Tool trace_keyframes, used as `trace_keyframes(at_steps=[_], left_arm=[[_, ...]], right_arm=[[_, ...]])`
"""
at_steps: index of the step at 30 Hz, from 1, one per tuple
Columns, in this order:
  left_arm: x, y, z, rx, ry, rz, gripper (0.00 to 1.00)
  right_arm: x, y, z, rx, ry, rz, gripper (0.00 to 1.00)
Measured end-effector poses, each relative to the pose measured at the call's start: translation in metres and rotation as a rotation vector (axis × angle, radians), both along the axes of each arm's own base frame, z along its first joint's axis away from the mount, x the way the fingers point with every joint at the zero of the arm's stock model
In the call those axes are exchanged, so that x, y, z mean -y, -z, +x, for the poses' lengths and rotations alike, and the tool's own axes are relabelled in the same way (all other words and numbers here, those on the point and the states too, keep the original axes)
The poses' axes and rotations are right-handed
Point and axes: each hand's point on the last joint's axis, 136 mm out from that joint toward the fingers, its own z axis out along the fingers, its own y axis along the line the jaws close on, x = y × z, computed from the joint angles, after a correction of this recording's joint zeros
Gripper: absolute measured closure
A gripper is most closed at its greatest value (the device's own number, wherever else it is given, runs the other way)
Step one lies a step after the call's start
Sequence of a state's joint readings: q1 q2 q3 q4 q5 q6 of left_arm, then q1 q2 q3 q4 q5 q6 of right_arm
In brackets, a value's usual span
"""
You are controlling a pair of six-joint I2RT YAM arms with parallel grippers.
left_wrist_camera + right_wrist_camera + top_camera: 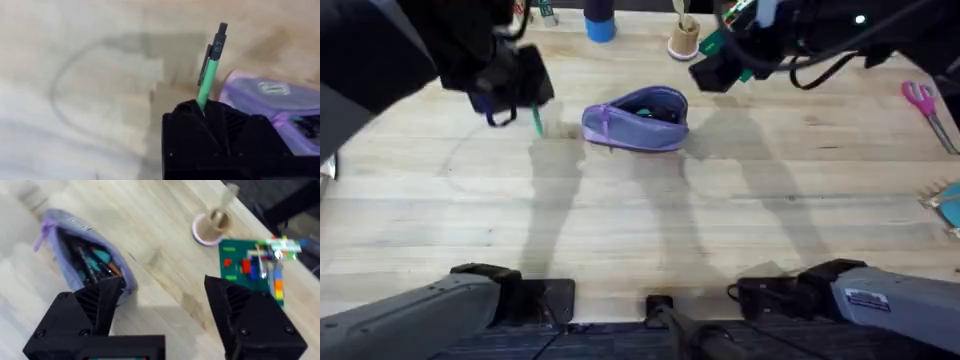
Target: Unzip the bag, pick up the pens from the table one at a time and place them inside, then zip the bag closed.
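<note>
On the pale wooden table (650, 220) you see the bag (636, 119) lying unzipped near the far edge. Your left gripper (204, 114) pinches the green pen (210, 70) just beside it; your right gripper (165, 312) hangs wide, holding nothing.

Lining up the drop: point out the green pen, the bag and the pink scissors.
green pen (209, 75), left wrist view, mid barrel.
bag (630, 130), overhead view, lavender side wall.
pink scissors (918, 95), overhead view, handles.
</note>
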State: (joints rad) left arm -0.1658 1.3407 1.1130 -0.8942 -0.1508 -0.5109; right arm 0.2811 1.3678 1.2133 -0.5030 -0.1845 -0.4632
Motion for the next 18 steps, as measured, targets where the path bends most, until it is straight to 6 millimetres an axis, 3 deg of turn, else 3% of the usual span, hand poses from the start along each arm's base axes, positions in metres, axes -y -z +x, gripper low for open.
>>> trace_keyframes(at_steps=[5, 10, 15, 18], left_arm=[[0.017, -0.022, 0.034, 0.152, 0.195, 0.013, 0.958], [0.059, -0.050, 0.059, 0.329, 0.524, -0.022, 0.958], [0.107, -0.080, 0.064, 0.518, 0.856, -0.037, 0.958], [0.131, -0.093, 0.058, 0.600, 1.010, -0.061, 0.958]], right_arm=[[0.028, 0.001, 0.009, -0.048, 0.148, 0.074, 0.005], [0.046, -0.004, 0.005, -0.070, 0.228, 0.111, 0.005], [0.052, -0.019, -0.006, -0.053, 0.248, 0.128, 0.006], [0.057, -0.015, -0.021, -0.100, 0.261, 0.122, 0.005]])
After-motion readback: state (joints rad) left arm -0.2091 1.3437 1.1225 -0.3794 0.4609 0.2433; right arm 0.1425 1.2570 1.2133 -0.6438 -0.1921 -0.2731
